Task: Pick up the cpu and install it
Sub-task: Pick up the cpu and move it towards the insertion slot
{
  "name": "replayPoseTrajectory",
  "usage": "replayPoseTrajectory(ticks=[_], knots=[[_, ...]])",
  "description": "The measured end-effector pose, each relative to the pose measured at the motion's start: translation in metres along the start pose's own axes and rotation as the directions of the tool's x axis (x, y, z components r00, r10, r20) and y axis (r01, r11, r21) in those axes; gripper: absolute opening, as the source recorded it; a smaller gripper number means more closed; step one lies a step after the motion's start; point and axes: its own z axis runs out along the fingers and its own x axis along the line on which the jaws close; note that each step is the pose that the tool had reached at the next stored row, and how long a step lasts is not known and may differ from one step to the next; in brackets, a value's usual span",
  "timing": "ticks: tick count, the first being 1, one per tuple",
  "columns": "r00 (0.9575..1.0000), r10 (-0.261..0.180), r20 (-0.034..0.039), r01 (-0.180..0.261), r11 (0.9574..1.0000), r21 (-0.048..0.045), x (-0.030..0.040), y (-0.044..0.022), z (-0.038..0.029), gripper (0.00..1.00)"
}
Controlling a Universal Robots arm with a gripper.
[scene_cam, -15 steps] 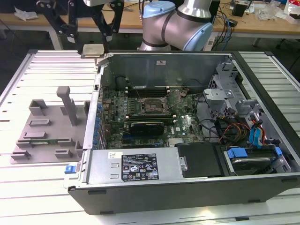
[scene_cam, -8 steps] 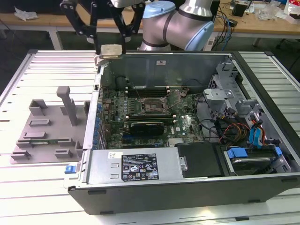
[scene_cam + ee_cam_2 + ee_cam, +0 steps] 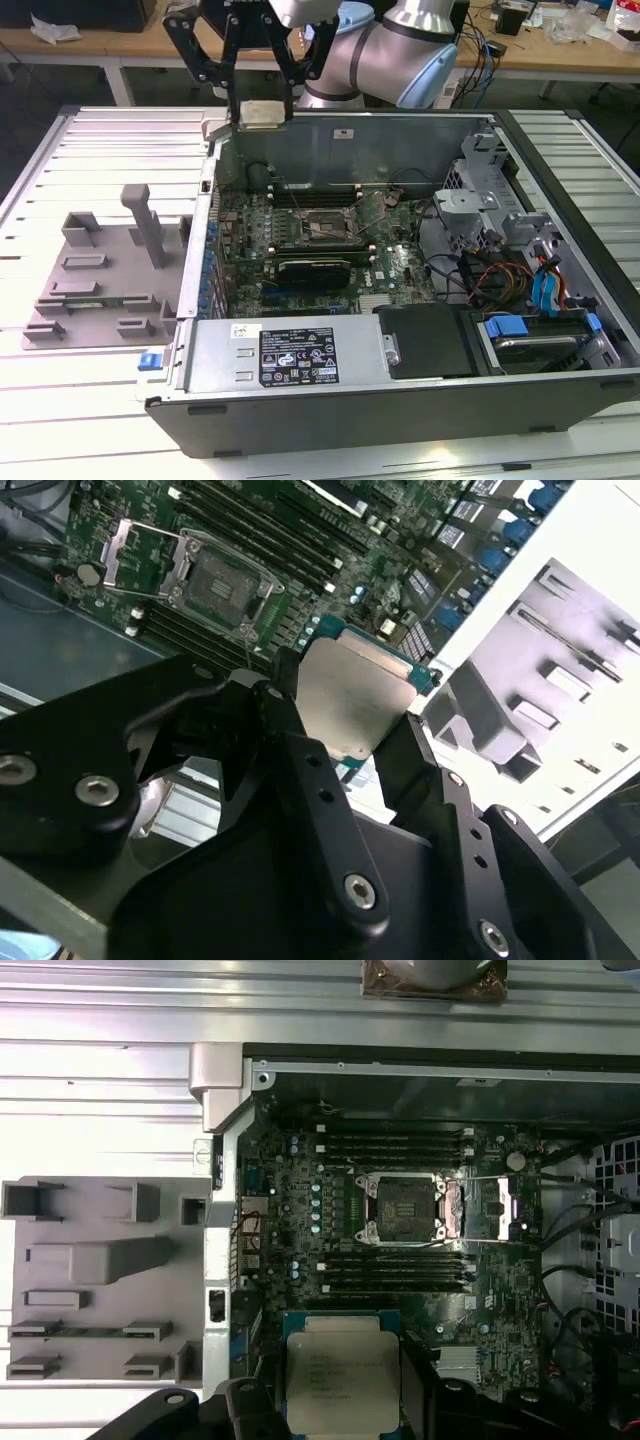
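Exterior view first: the gripper (image 3: 263, 112) hangs over the far wall of the open computer case (image 3: 400, 410), toward the exterior view's left, jaws clamped on the cpu (image 3: 265, 114). In the first wrist view the cpu is up in the air above the motherboard (image 3: 290, 1210), well apart from the socket (image 3: 403, 1205). The grey tray (image 3: 90, 1260) lies beside the case.

Open computer case (image 3: 400, 412) on slatted table (image 3: 70, 405); grey slotted tray (image 3: 108, 282) beside it

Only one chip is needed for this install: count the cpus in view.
1. The cpu is clamped in the gripper above the open computer case. The socket lies empty. Others could be hidden inside the case.
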Motion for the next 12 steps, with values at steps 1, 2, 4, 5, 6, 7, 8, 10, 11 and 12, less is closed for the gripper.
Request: replayPoseTrajectory(ticks=[1,2,4,5,6,7,8,10,11,12], knots=[[1.0000,0.000,0.0000,0.000,1.0000,0.0000,-0.0021,-0.0001,0.0007,0.55],[1.0000,0.000,-0.0001,0.000,1.0000,0.0001,-0.0045,-0.0001,0.0015,0.55],[1.0000,0.000,0.0000,0.000,1.0000,0.0000,-0.0093,-0.0001,0.0036,0.55],[1.0000,0.000,0.0000,0.000,1.0000,-0.0001,-0.0114,0.0000,0.0047,0.55],[1.0000,0.000,0.0000,0.000,1.0000,0.0000,-0.0137,0.0003,0.0060,0.55],[1.0000,0.000,-0.0001,0.000,1.0000,-0.0001,-0.0156,0.0004,0.0070,0.55],[1.0000,0.000,-0.0001,0.000,1.0000,0.0000,-0.0195,0.0007,0.0097,0.55],[1.0000,0.000,0.0000,0.000,1.0000,-0.0001,-0.0240,0.0013,0.0154,0.55],[1.0000,0.000,0.0001,0.000,1.0000,-0.0002,-0.0250,0.0013,0.0172,0.55],[1.0000,0.000,0.0000,0.000,1.0000,-0.0001,-0.0259,0.0013,0.0188,0.55]])
